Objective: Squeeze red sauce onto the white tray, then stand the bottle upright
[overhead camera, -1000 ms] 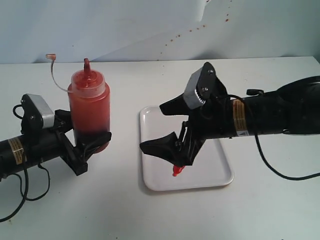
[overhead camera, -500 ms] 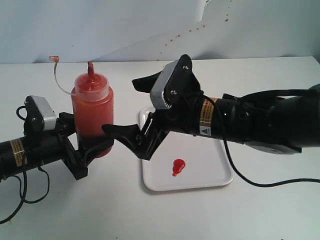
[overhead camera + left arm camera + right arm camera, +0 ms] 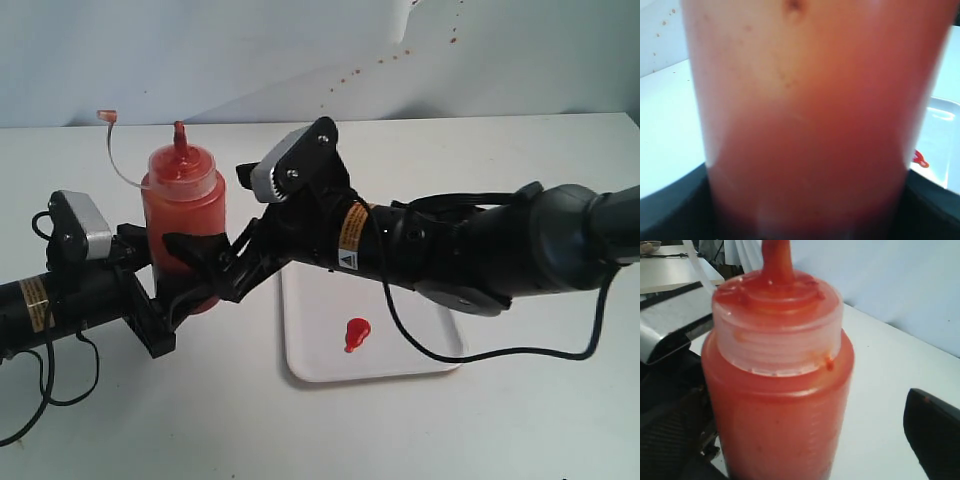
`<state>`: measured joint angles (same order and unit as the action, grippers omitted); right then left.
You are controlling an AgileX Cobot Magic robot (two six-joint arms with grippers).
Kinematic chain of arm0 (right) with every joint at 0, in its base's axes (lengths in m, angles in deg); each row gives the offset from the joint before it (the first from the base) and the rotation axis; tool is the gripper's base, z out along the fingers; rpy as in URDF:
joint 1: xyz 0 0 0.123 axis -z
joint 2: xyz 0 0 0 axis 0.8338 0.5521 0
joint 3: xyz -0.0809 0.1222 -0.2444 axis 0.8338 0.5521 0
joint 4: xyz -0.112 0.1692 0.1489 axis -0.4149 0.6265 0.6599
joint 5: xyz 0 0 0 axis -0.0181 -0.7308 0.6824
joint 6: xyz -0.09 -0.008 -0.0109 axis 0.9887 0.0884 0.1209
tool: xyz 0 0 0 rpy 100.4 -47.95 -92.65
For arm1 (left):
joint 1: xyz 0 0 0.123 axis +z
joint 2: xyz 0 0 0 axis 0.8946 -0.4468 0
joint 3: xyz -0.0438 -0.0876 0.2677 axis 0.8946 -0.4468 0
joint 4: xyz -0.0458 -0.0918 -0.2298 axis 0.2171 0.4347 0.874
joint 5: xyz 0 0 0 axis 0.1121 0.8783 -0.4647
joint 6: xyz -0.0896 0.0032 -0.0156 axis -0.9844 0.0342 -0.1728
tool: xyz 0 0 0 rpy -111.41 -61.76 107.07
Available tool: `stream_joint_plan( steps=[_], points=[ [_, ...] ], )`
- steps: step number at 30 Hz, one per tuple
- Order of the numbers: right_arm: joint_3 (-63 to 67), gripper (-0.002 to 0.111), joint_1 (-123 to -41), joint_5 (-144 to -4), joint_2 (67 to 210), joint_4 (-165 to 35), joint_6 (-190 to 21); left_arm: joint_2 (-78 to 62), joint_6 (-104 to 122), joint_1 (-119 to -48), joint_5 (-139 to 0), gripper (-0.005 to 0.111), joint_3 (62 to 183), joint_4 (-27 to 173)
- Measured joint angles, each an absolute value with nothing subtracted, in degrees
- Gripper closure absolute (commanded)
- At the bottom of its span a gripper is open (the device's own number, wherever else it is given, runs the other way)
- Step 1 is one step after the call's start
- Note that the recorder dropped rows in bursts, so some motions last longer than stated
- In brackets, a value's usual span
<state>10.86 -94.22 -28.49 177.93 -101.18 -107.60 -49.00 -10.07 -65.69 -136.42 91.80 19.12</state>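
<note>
Bottle upright, its base clamped between the jaws of the left gripper; whether it stands on the table cannot be told. The right gripper reaches across to the bottle, jaws spread wide on either side of it. Exterior view: the white tray lies beside the bottle with a blob of red sauce on it; the cap hangs out from the bottle's top on its tether. Left wrist view: the bottle's wall fills the frame, tray corner and blob just past it. Right wrist view: nozzle and collar shown close, one finger standing clear of the bottle.
</note>
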Motion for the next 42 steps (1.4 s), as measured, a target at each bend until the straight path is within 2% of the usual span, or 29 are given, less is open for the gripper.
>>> stream_joint_plan(
  steps=[6,9,12,24,25,38,42],
  points=[
    [6.3,0.007,-96.8,-28.5,180.2,-100.8,-108.4,-49.0,-10.1,-65.7,-136.4,0.107,91.8,19.2],
    [5.7,0.014,-97.5,-29.1,181.0,-98.6,-109.9,-49.0,-10.1,-65.7,-136.4,0.107,91.8,20.6],
    [5.7,0.028,-97.7,-30.6,181.3,-96.2,-110.5,-49.0,-10.1,-65.7,-136.4,0.107,91.8,21.7],
    [5.3,0.105,-97.8,-31.6,181.3,-93.9,-109.8,-49.0,-10.1,-65.7,-136.4,0.107,91.8,22.2],
    [5.2,0.108,-97.8,-31.7,181.3,-93.6,-109.3,-49.0,-10.1,-65.7,-136.4,0.107,91.8,22.5],
    [2.9,0.108,-98.4,-30.4,184.2,-88.4,-102.3,-49.2,-5.4,-65.9,-135.0,0.107,92.3,28.8],
    [0.0,0.108,-98.5,-31.7,187.9,-87.6,-101.6,-54.5,-4.9,-65.8,-133.3,0.107,96.5,28.3]
  ],
)
